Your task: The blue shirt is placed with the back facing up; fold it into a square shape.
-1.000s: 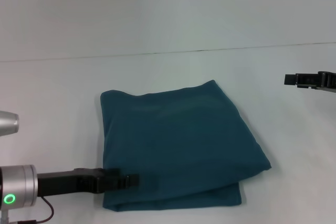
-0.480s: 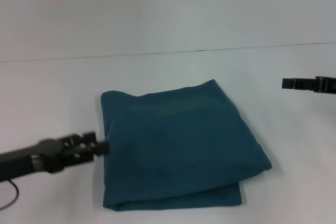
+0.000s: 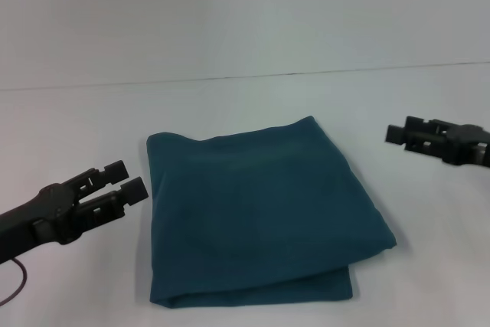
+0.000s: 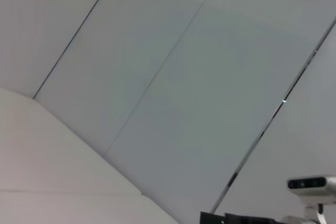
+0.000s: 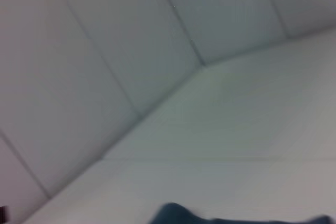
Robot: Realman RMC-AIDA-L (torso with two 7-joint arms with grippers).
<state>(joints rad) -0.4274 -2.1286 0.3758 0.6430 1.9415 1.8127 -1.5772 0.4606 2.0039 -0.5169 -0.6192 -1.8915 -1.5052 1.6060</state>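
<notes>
Folding looks all but finished to us; the blue shirt [image 3: 260,212] lies in the lower centre of the head view as a compact, roughly square stack on the white table [image 3: 76,128]; our left gripper [image 3: 129,181], at lower left, is just beside the shirt's left edge, fingers parted and empty; our right gripper [image 3: 398,137], at mid right, stands well apart, and it is open and empty; next we judge only a retreat, or a tidy of the loose lower layer
</notes>
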